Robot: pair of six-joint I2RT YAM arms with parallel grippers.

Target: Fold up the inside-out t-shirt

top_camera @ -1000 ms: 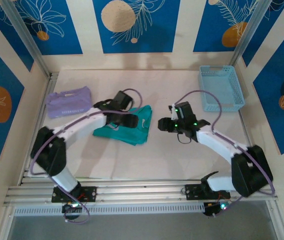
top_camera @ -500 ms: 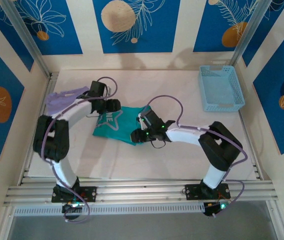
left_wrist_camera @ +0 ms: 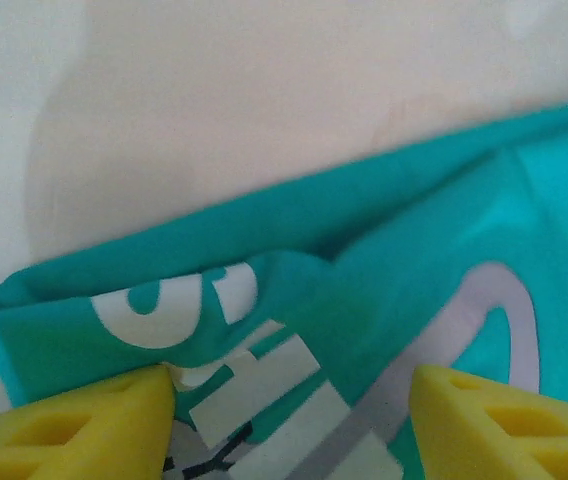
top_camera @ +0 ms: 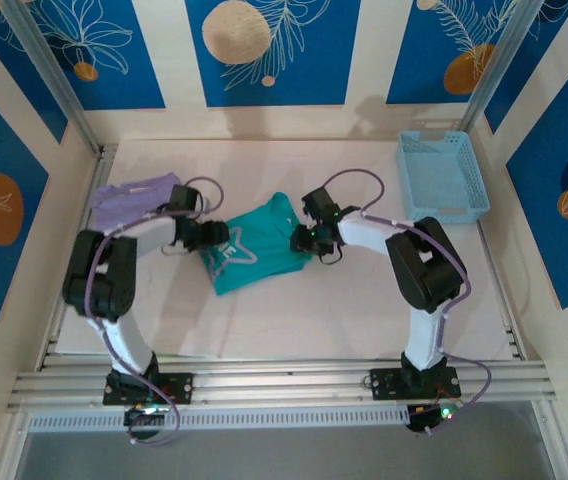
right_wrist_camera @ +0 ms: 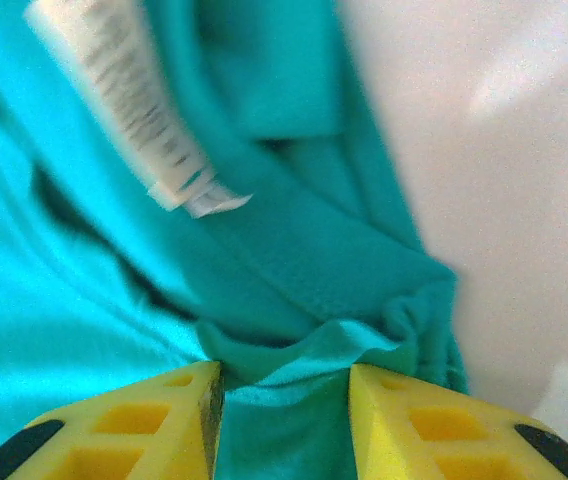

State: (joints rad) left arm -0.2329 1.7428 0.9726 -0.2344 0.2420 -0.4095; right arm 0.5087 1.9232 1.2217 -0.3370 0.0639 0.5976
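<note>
The inside-out t-shirt [top_camera: 259, 252] is a teal bundle lying mid-table, its pale print facing up toward the left. My left gripper [top_camera: 216, 236] is at the shirt's left edge. In the left wrist view it [left_wrist_camera: 289, 405] is open, its yellow fingers [left_wrist_camera: 84, 425] wide apart over the printed cloth [left_wrist_camera: 264, 390]. My right gripper [top_camera: 302, 240] sits at the shirt's right edge. In the right wrist view it [right_wrist_camera: 284, 400] is partly closed. A raised fold of teal fabric [right_wrist_camera: 314, 350] lies between its narrowing jaws, and a white care label [right_wrist_camera: 124, 110] shows beyond.
A folded lavender garment [top_camera: 134, 202] lies at the back left, close behind the left arm. A light blue basket [top_camera: 442, 175] stands at the back right. Bare table [top_camera: 294, 320] stretches in front of the shirt toward the arm bases.
The right gripper swung in from the right onto the shirt's right edge and its jaws narrowed. The left gripper shifted to the left edge. The shirt has turned, with more print showing.
</note>
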